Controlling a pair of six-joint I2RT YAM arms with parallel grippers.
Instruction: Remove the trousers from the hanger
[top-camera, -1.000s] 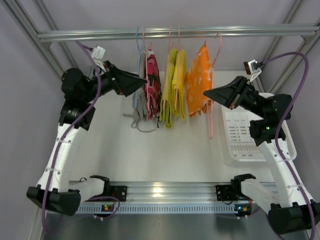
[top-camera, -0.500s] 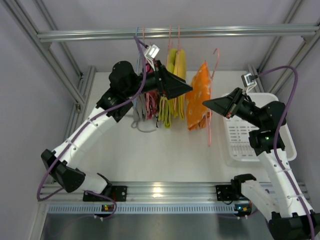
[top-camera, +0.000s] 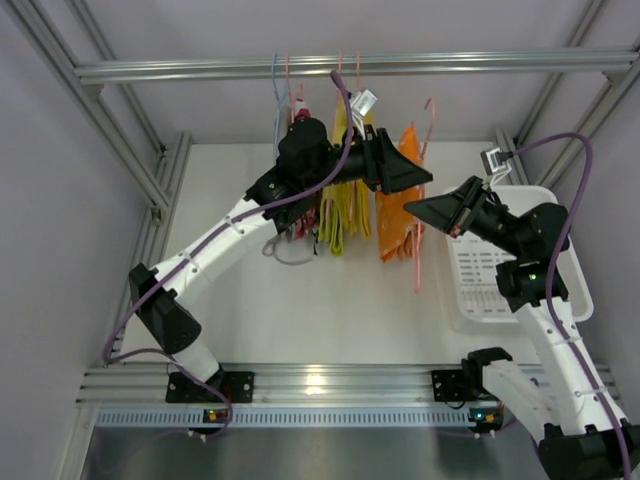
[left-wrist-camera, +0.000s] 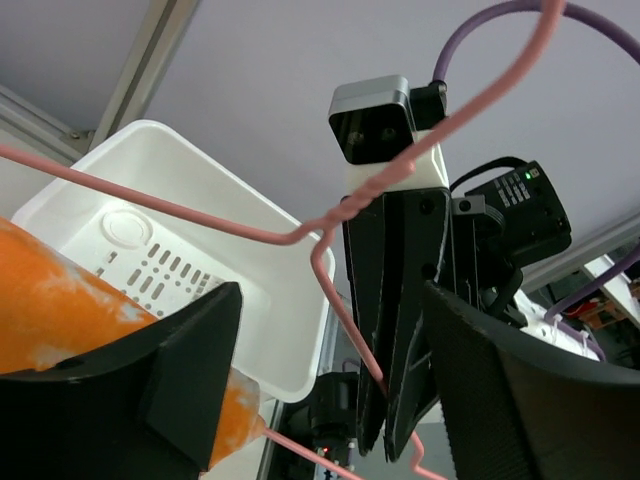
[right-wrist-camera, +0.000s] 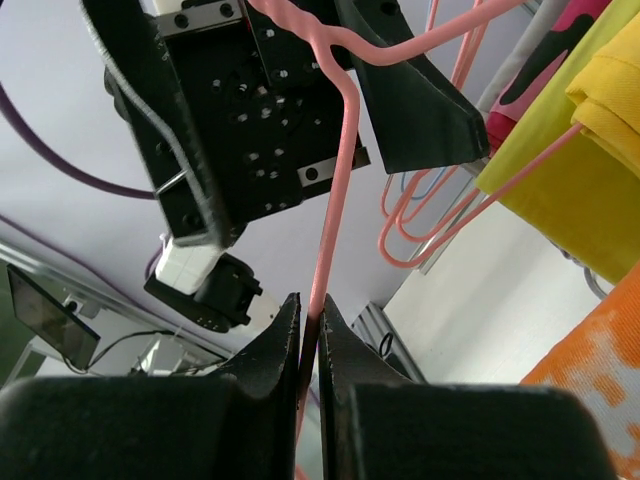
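Observation:
The orange trousers (top-camera: 396, 222) hang folded over the pale pink hanger (top-camera: 418, 258), whose hook (top-camera: 432, 104) stands below the rail. My right gripper (top-camera: 410, 208) is shut on the hanger's wire, just right of the trousers; the right wrist view shows the wire (right-wrist-camera: 335, 200) pinched between my closed jaws (right-wrist-camera: 310, 308). My left gripper (top-camera: 422, 179) is open above the trousers' top. In the left wrist view my left gripper (left-wrist-camera: 330, 300) is open, with the trousers (left-wrist-camera: 60, 310) by its left finger and the hanger wire (left-wrist-camera: 330, 262) running between the fingers.
Yellow-green garments (top-camera: 345, 215) and a pink-and-black garment (top-camera: 303, 108) hang from the rail (top-camera: 180, 71), partly behind my left arm, with a blue-grey hanger (top-camera: 276, 90). A white basket (top-camera: 505, 275) sits at the right, also in the left wrist view (left-wrist-camera: 215, 205).
My left arm has swung from the far left across to the orange trousers. The hanger, held by my right gripper, has dropped from the rail.

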